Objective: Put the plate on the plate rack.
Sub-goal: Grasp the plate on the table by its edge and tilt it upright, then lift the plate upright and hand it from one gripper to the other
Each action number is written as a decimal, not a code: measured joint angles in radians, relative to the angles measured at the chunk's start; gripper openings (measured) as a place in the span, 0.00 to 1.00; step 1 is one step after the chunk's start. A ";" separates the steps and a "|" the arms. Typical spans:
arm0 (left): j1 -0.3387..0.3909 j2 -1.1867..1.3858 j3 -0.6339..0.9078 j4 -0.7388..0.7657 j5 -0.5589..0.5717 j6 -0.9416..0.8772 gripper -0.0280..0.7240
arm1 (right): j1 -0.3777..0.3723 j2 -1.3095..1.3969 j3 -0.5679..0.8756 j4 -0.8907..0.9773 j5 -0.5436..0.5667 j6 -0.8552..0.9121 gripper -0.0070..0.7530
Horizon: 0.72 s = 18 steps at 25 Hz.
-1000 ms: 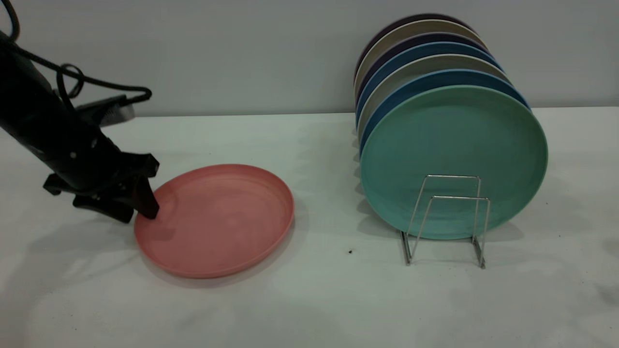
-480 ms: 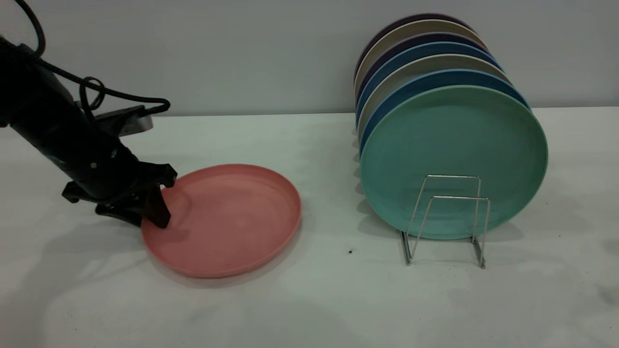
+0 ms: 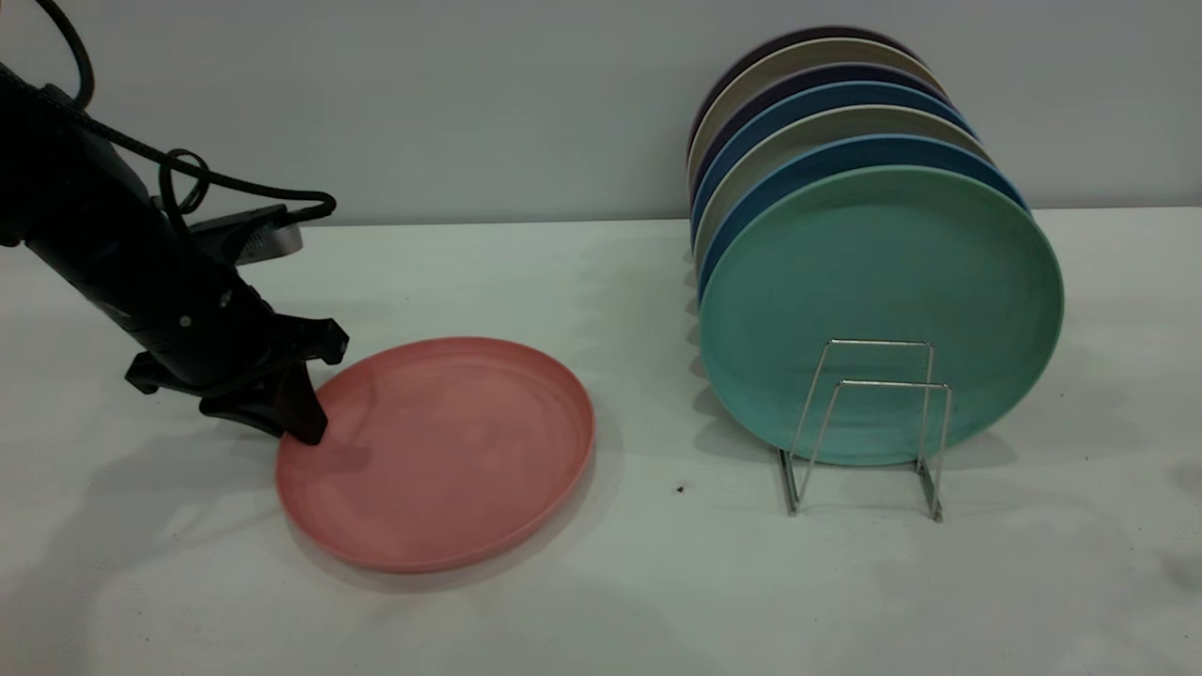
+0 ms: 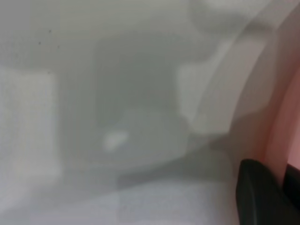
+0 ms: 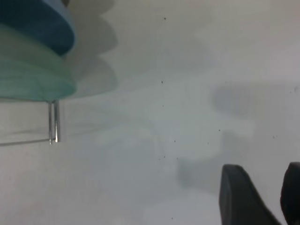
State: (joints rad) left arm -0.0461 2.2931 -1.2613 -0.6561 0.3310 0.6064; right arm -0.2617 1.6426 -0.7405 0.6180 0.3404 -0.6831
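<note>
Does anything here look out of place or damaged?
Only the pink plate: it lies flat on the table instead of standing in the plate rack. The left gripper is at its rim. Nothing looks damaged.

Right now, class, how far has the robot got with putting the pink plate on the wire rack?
Barely begun. The left claw is at the near-left rim of the round salmon-pink plastic plate, which sits low on the white table, apart from the rack. Lifting it, carrying it over and slotting it into the thin silver wire rack, in front of the teal-green plate, is left.
</note>
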 joint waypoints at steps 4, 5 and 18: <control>0.000 -0.033 0.000 0.011 0.024 0.011 0.07 | 0.000 -0.031 0.000 0.000 0.003 -0.011 0.32; 0.000 -0.049 0.000 0.014 0.032 0.016 0.06 | 0.000 -0.049 0.000 0.000 0.008 -0.012 0.32; 0.000 -0.292 0.105 -0.262 0.112 0.327 0.06 | 0.000 -0.327 0.051 0.249 0.206 -0.176 0.32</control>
State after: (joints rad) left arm -0.0461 2.0014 -1.1561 -0.9177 0.4435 0.9333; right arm -0.2617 1.3154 -0.6898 0.8667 0.5460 -0.8592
